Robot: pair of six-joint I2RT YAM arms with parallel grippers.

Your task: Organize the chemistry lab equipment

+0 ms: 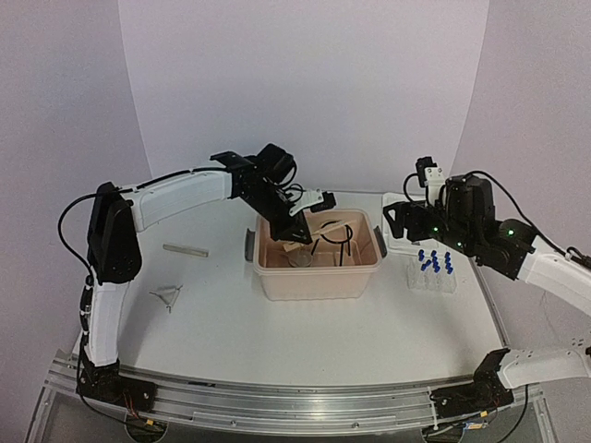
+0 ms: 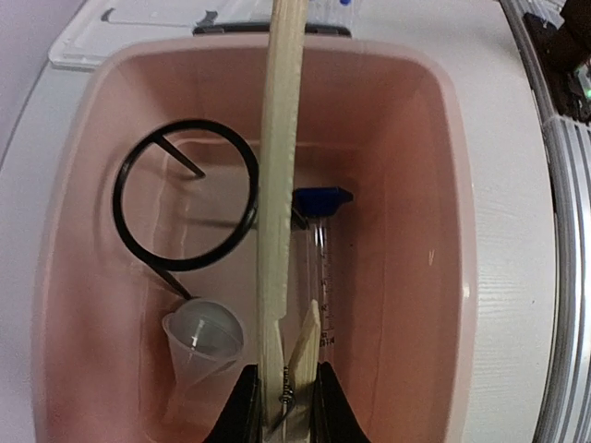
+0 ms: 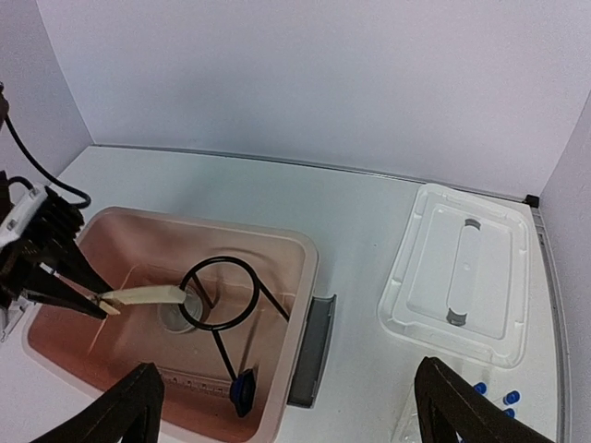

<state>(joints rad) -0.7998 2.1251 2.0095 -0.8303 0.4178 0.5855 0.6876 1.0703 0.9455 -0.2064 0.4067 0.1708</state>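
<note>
Left gripper [image 2: 282,404] jaws pinch the wooden clamp [image 2: 280,166] at its spring end, which looks light, stiff, grippy and a sound hold; right gripper [image 3: 295,413] jaws apart, empty.

We see a white table [image 1: 277,323] carrying a beige tub [image 1: 317,272] at its middle, with a white lid [image 1: 399,242] and a clear tube rack [image 1: 434,277] to the right. On the left lie a pale rod [image 1: 185,249], possibly glass, and nearer the arms a small thin grey piece [image 1: 167,297] we cannot identify.
</note>
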